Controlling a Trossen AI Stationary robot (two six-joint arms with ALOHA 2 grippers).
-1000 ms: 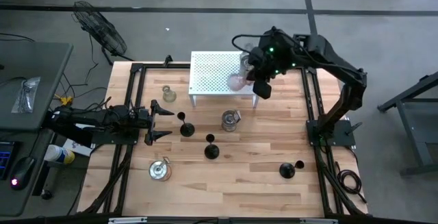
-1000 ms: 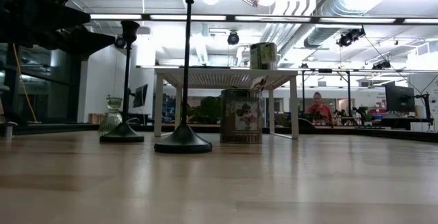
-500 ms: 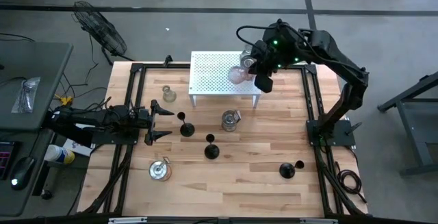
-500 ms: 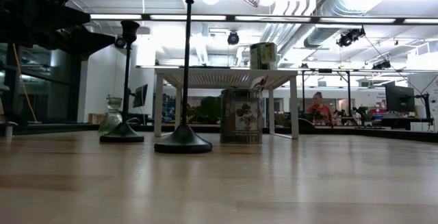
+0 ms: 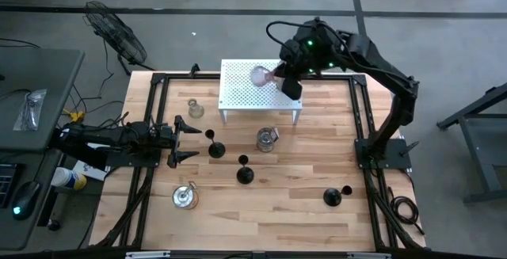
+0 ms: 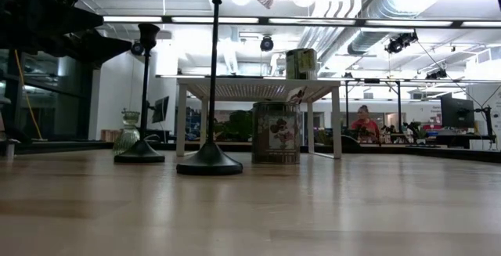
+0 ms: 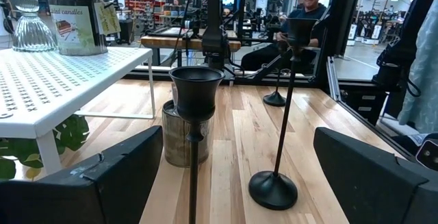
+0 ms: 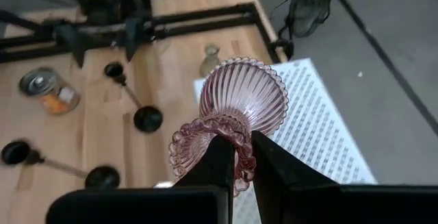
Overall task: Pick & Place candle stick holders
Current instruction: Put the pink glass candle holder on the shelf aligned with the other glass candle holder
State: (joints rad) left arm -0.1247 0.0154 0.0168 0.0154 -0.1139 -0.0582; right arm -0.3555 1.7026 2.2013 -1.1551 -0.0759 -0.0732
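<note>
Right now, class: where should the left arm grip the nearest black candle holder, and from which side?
Probably the thin stem of the black candle holder, below its cup, approached level from the left gripper side. It stands upright straight ahead of the open jaws; its cup is wider and its round base lies flat.

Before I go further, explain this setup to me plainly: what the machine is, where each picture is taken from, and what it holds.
Two dark robot arms work at a wooden table. One camera looks straight down, one sits at tabletop height, and one rides on each wrist. The right gripper holds a pinkish ribbed glass holder by its flared top, above the white perforated rack. The left gripper waits open near the table's left edge. Three black stemmed holders, such as one, and a tin stand on the wood.
</note>
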